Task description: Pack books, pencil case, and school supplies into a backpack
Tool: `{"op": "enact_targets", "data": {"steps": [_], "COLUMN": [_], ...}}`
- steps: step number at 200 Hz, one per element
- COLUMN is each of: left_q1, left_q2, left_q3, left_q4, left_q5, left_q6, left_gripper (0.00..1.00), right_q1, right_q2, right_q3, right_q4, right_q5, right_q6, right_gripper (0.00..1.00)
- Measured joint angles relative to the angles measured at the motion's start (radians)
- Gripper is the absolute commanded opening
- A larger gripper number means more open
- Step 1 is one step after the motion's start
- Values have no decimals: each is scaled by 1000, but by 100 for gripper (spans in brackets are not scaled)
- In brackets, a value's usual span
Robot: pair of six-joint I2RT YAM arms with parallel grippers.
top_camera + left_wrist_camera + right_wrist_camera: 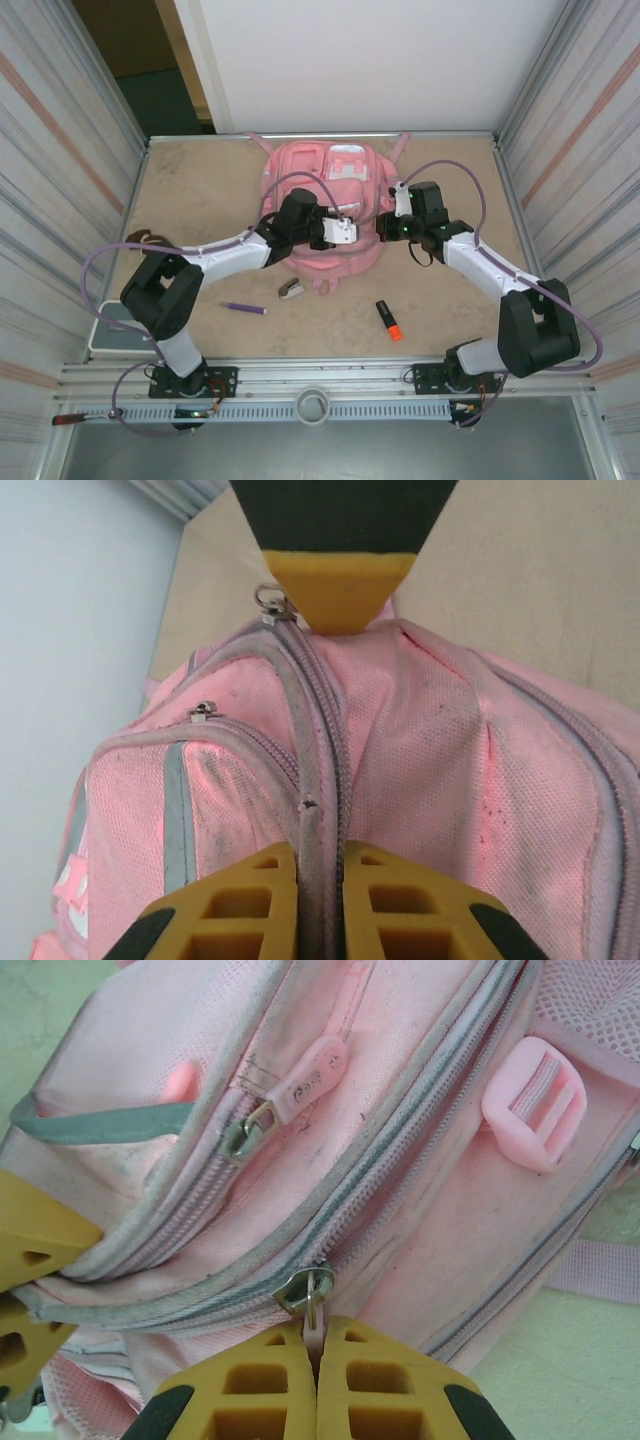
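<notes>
At table centre: backpack (320, 178) | left jaws pinch its zip seam (322, 875) | right jaws clamp zip pull (308, 1295)

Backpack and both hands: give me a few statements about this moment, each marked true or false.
1. The right hand is shut on a zip pull of the backpack. True.
2. The purple pen is inside the backpack. False: it lies on the table, in front of the backpack.
3. The left hand pinches a zip seam of the backpack. True.
4. The left hand holds the highlighter. False: the highlighter lies loose on the table, nearer the right arm.
</notes>
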Motion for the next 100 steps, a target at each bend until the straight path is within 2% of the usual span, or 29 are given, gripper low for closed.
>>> {"op": "enact_targets", "data": {"steps": [57,100], "left_q1": [85,108], "left_q2": [-33,-41], "left_q3": [-39,-48], "left_q4": [15,32], "left_q5": [225,304], "left_q6": [-37,-63], "left_gripper": [2,2], "right_q1": [-70,-138], "right_q2": [97,191], "right_q3": [66,147], "right_q4": [-27,-77], "right_q5": [-58,-120], "right_q6": [-5,3], "right_gripper": [0,0]}}
